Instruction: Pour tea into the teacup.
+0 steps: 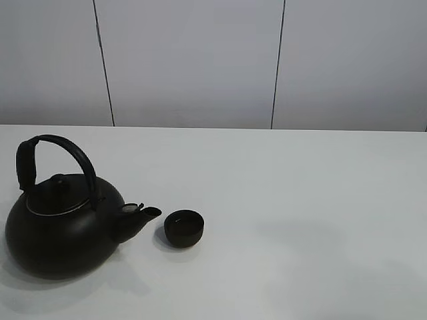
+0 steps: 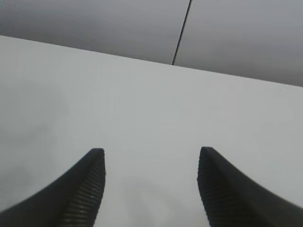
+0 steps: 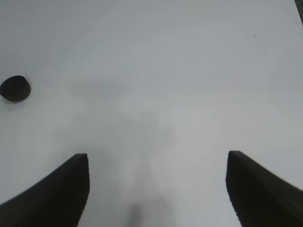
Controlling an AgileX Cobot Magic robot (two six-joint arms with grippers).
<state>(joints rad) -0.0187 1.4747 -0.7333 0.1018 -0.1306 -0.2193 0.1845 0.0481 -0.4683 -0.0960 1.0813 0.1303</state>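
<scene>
A small matte-black teacup (image 1: 183, 228) stands on the white table (image 1: 300, 200), just right of the spout of a big black kettle (image 1: 63, 230) with an arched handle. Neither arm shows in the exterior high view. My left gripper (image 2: 150, 163) hangs open over bare table, nothing between its fingers; the kettle and cup are out of its view. My right gripper (image 3: 157, 165) is also open and empty, and the teacup (image 3: 15, 88) appears small and far off from it in the right wrist view.
A grey panelled wall (image 1: 200, 60) rises behind the table's back edge. The kettle sits near the table's front left. Bare white tabletop stretches to the right of the cup.
</scene>
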